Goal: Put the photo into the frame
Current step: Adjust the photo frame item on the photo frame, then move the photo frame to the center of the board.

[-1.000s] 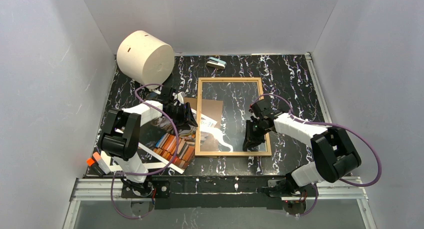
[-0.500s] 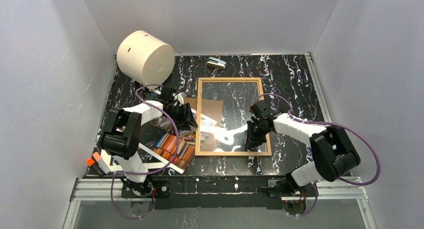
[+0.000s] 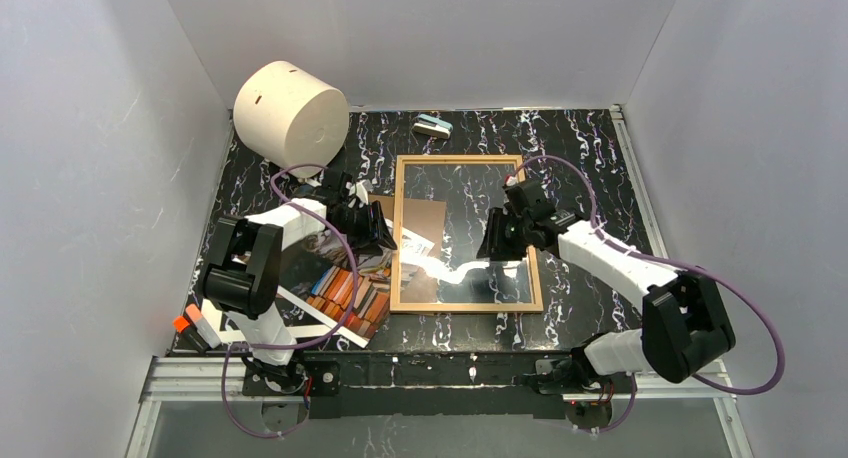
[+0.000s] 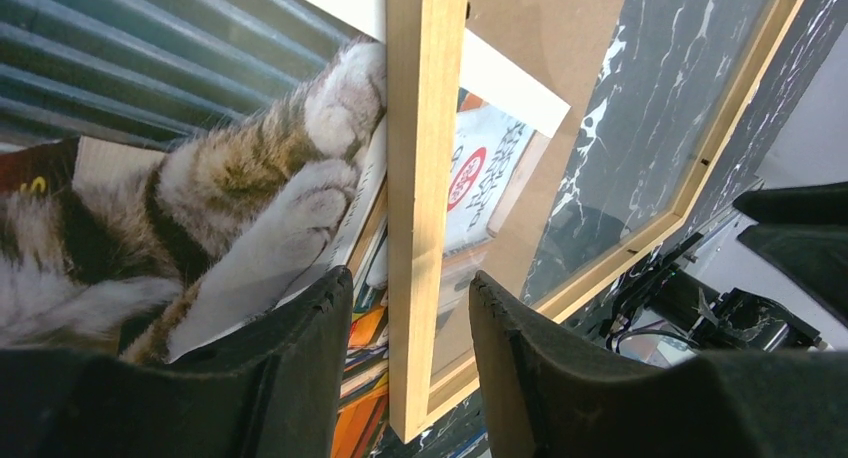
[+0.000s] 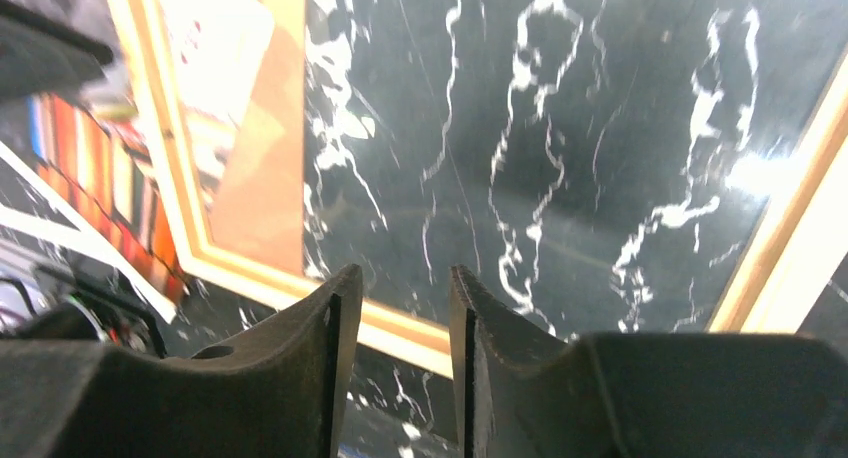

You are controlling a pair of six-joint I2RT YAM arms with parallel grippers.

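Note:
The frame [image 3: 399,240], thin light wood round clear glass, lies flat in the middle of the black marbled table. Its left rail [image 4: 425,128] rests over the right part of the photo [image 3: 340,278], the cat on orange and red books [image 4: 250,178]. My left gripper [image 3: 375,228] stands open astride that rail [image 4: 410,278], with a gap on both sides. A brown backing board [image 3: 425,218] shows through the glass. My right gripper [image 3: 495,240] hovers open over the glass [image 5: 402,278], nothing between its fingers.
A white mat sheet [image 3: 310,306] lies under the photo at the near left. A large cream roll [image 3: 290,113] stands at the back left, and a small teal and grey object [image 3: 433,127] behind the frame. An orange-tipped item [image 3: 190,323] is at the near-left edge.
My right gripper has opened and moved from the frame's near right corner back over the middle of the glass. The left gripper has stayed in place.

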